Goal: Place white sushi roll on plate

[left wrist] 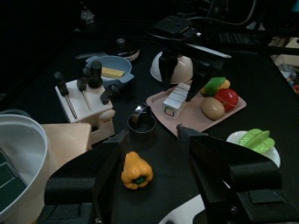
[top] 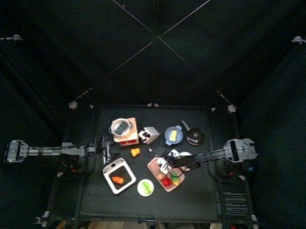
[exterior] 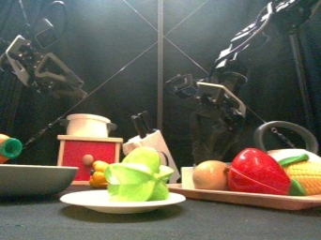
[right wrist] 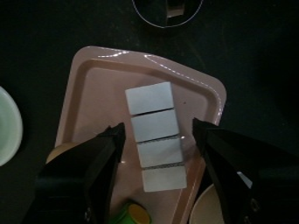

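The white sushi roll [right wrist: 170, 9] is a long white block cut into segments. It lies on the pink tray [right wrist: 100, 74]; the left wrist view also shows the roll [left wrist: 140, 120]. My right gripper [right wrist: 158, 131] hangs open over that tray, its jaws on either side of the roll without touching it. The plate [exterior: 122, 203] is white and carries a green leafy piece [exterior: 135, 178] at the table's front. My left gripper [left wrist: 155, 147] is open and empty, at the left.
The pink tray [left wrist: 187, 122] also holds a red pepper [exterior: 257, 172], an onion [exterior: 211, 174] and corn [exterior: 305, 173]. An orange pepper [left wrist: 136, 171] lies in front of the left gripper. A blue bowl [left wrist: 111, 68], knife block [left wrist: 84, 87], red-fronted wooden box and grey tray [exterior: 32, 178] stand around.
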